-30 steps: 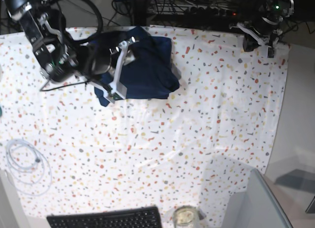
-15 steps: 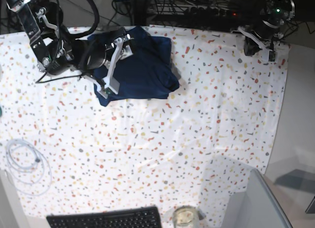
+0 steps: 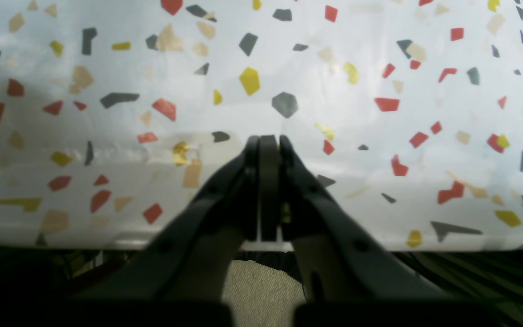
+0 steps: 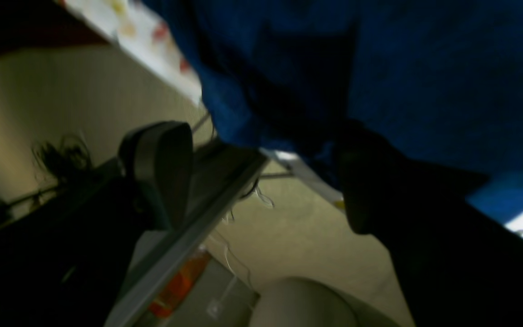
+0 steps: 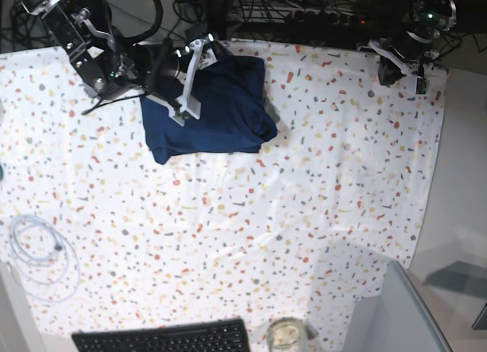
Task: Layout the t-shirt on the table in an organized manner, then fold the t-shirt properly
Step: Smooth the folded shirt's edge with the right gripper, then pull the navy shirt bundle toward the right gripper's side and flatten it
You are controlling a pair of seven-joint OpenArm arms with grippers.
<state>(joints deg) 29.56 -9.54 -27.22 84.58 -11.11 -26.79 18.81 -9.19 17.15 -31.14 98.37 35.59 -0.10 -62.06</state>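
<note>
The dark navy t-shirt [image 5: 217, 109] lies as a folded bundle at the far left-middle of the speckled table [image 5: 304, 200]. My right gripper [image 5: 195, 77] is open over the shirt's far left part, by the table's back edge. In the right wrist view the right gripper [image 4: 266, 181] has its jaws wide apart. One finger is above the blue t-shirt [image 4: 425, 68] and the other hangs past the table's edge. My left gripper [image 5: 399, 61] is at the far right corner. In the left wrist view the left gripper [image 3: 263, 141] is shut and empty above the table [image 3: 107, 68].
A black keyboard [image 5: 163, 338] and a glass jar [image 5: 288, 335] sit at the front edge. A white cable coil [image 5: 42, 253] lies front left. A grey box [image 5: 403, 314] stands front right. Cables and equipment [image 5: 304, 10] run behind the table.
My right arm has moved from the shirt's front left edge toward the back edge of the table, jaws still open. The shirt has stayed put. My left gripper has barely moved.
</note>
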